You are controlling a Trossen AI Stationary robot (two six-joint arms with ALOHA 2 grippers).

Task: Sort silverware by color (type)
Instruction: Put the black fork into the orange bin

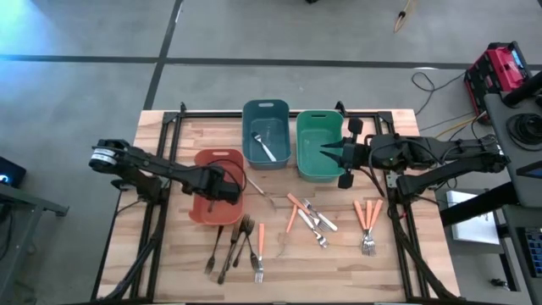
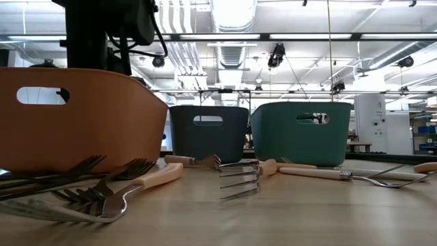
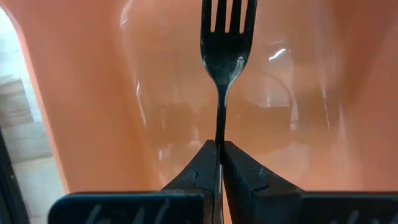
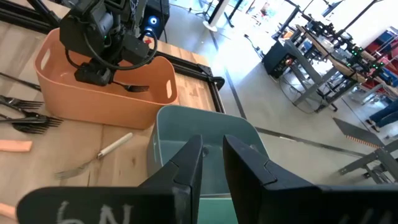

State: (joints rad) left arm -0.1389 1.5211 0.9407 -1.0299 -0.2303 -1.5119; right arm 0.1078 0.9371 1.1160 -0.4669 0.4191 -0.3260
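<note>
Salmon bin (image 1: 206,158): left gripper (image 3: 219,163) pinches dark fork (image 3: 225,50) inside.
Blue bin (image 1: 251,114): one silver fork (image 1: 266,150).
Right gripper (image 1: 337,156): slightly parted, empty, over green bin (image 1: 312,120).

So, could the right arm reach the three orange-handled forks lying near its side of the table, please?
Probably yes. The right tool hangs over the green bin holding nothing, and the orange-handled forks lie in the open on its side, with nothing over them.
</note>
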